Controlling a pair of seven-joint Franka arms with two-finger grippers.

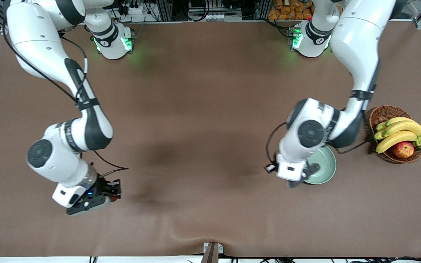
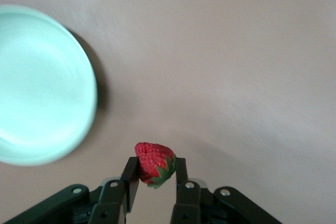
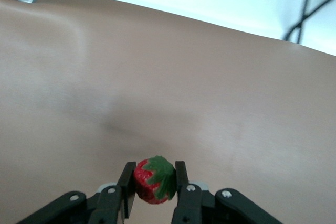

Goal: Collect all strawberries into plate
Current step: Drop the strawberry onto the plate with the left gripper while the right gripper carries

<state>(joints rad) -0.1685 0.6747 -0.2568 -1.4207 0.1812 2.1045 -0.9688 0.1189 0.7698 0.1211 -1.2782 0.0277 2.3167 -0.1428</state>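
Note:
The pale green plate (image 1: pixel 324 167) lies toward the left arm's end of the table, partly under the left arm's wrist. My left gripper (image 1: pixel 294 182) hangs just off the plate's rim. In the left wrist view this gripper (image 2: pixel 156 165) is shut on a red strawberry (image 2: pixel 152 161) with a green cap, over bare table beside the plate (image 2: pixel 37 87). My right gripper (image 1: pixel 113 190) is well above the table at the right arm's end. It is shut on a second strawberry (image 3: pixel 153 182), whose red also shows at the fingers (image 1: pixel 114 198).
A brown wicker basket (image 1: pixel 382 113) with bananas (image 1: pixel 400 133) and a red-yellow apple (image 1: pixel 403 149) stands beside the plate at the left arm's end. The brown table cover (image 1: pixel 203 128) is rumpled near the front edge.

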